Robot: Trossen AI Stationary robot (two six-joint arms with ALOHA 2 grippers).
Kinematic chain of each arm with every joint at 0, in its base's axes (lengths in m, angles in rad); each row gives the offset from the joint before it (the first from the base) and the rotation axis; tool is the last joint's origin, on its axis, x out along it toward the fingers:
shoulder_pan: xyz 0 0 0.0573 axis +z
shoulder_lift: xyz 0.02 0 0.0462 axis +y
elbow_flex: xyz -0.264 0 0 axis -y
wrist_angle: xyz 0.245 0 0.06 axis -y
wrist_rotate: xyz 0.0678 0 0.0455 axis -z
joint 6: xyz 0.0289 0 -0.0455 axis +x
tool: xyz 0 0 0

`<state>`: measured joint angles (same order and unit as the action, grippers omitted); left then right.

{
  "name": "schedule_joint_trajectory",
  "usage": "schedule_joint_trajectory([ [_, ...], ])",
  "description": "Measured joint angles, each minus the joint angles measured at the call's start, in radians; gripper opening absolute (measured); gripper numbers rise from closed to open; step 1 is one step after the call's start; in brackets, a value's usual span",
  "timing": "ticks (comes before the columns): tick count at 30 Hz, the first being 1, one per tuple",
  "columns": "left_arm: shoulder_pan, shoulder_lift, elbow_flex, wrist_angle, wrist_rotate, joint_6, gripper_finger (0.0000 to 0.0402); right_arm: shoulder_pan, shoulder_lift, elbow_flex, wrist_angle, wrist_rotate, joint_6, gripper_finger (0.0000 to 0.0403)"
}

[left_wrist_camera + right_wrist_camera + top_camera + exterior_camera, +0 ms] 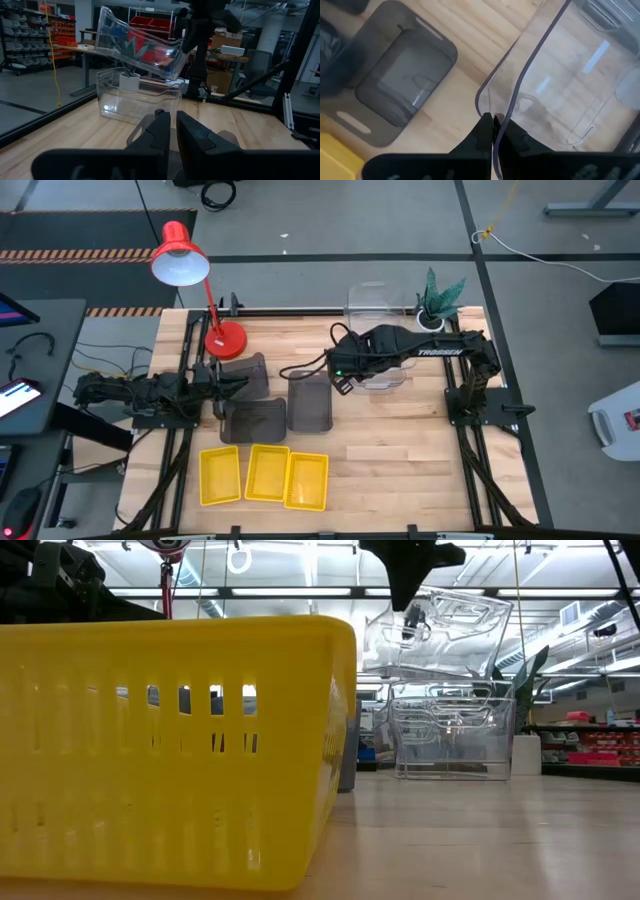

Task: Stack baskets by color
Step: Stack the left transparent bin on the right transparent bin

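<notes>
Yellow basket fills the low view, nearest the lens, opaque with slotted walls. My right end effector is clamped on the rim of a clear basket, holding it lifted and tilted above the clear basket stack that rests on the surface. Landmark: that clear stack. Step in hand, as I judge it: nesting clear on clear. Next move calls for levelling the held basket, lining up its rounded corners with the stack, lowering, then letting go. Grey baskets lie left of the stack, near mid-surface, smoky and not stacked. Three yellow baskets sit in a row well apart from it, toward the front edge. My left end effector waits by the grey ones, fingers nearly together, holding nothing.
</notes>
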<state>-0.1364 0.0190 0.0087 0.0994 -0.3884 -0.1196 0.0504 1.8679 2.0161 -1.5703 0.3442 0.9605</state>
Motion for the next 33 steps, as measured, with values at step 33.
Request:
schedule_joint_trajectory([
  [33,0.000,0.000,0.000,0.000,0.000,0.000,0.0030,-0.051,0.001,-0.130,0.104,-0.241,0.209,0.0011],
])
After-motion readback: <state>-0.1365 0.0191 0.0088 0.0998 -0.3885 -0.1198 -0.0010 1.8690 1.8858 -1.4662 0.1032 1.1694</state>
